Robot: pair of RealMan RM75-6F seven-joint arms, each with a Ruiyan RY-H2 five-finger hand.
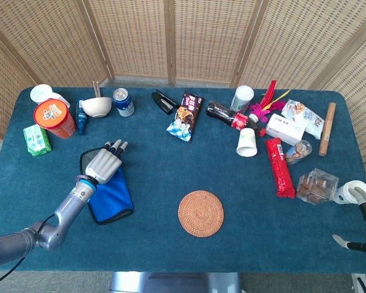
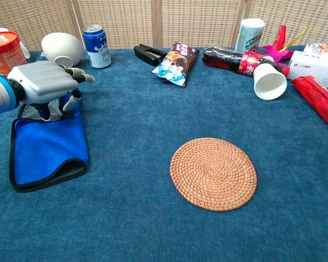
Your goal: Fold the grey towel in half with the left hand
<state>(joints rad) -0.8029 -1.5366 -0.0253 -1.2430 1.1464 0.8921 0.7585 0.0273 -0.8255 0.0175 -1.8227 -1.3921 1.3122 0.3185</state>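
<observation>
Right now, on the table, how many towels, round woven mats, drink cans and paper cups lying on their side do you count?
Towel: 1
Woven mat: 1
Drink can: 1
Tipped paper cup: 1
Total: 4

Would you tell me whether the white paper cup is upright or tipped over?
Tipped over: the white paper cup lies on its side, open mouth showing.

Both views are bright and evenly lit, with soft, diffuse light and only faint shadows under things on the surface [image 1: 171, 171]. No glare shows (even the silver left hand [image 2: 44, 82] reads matte). Focus is sharp throughout; the chest view bends slightly toward its edges.
</observation>
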